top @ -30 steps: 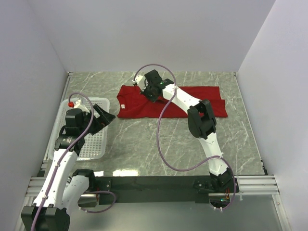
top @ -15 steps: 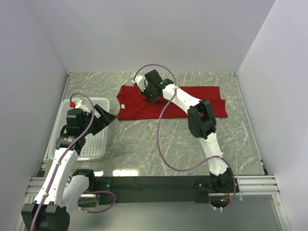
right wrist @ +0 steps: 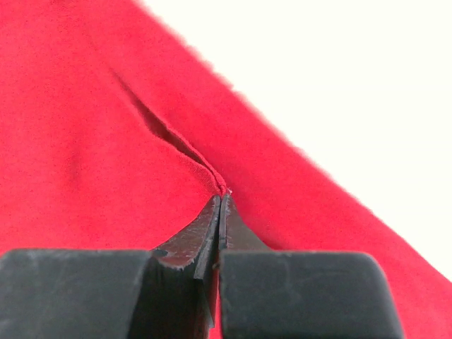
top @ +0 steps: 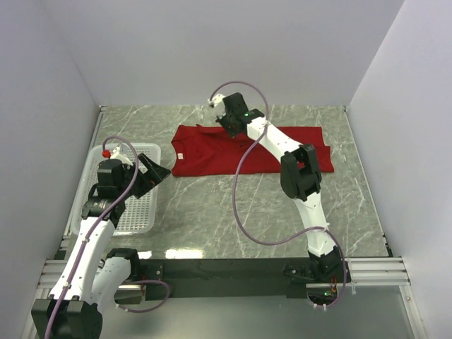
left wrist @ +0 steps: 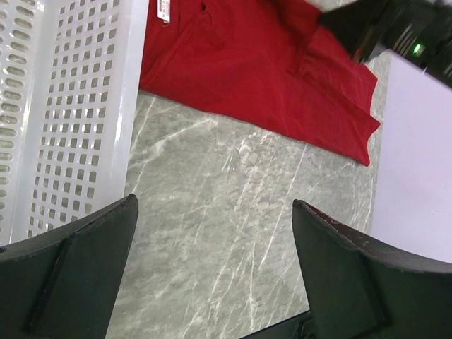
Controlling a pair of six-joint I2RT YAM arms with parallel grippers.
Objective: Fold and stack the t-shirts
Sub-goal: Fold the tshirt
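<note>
The deep-red t-shirt [top: 205,157] lies spread on the marble table at the back, folded lengthwise into a long band. Its white neck tag [left wrist: 162,8] is at its left end. It also shows in the left wrist view [left wrist: 254,70]. My right gripper [top: 227,127] is at the shirt's far edge, shut on a pinch of red cloth [right wrist: 85,141], which rises to the fingertips of the gripper [right wrist: 220,196]. My left gripper [top: 157,171] is open and empty, hovering over the basket's right rim, apart from the shirt [left wrist: 213,203].
A white plastic mesh basket [top: 134,212] stands at the left of the table, also in the left wrist view [left wrist: 78,106]. The right arm [left wrist: 395,28] stretches over the shirt. White walls close the table at left, back and right.
My right gripper has moved toward the back wall and slightly right, drawing the pinched cloth edge with it. The left arm has hardly moved.
</note>
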